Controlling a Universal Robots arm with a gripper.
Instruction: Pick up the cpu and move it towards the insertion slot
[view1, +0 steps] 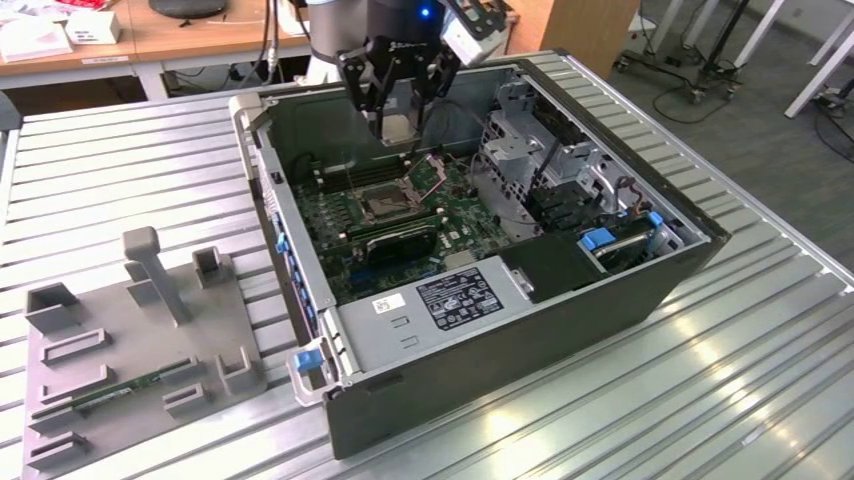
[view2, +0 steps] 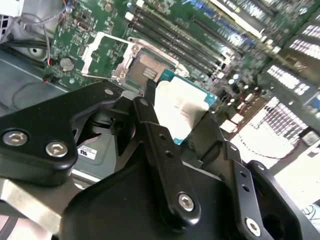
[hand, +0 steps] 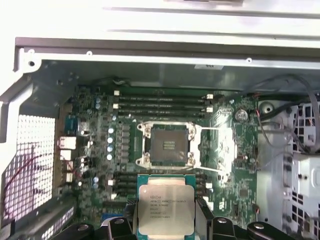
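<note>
The hand (view1: 400, 118) hangs over the open computer case (view1: 641, 290), pinching the cpu (hand: 165, 210) by 2 opposite edges between its black fingers (view2: 165, 165); the chip (silvery top facing the first wrist view) sits clear above the motherboard (hand: 100, 150), just beside the insertion slot (hand: 167, 145), not in it.

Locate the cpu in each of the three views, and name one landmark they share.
Exterior view: the cpu is a pale square held at the gripper tip, above the motherboard inside the open case.
Second wrist view: cpu near centre, clamped between the black jaws, beside the socket.
First wrist view: cpu low in the picture, between the jaws.
Shared landmark: the insertion slot, empty.
</note>
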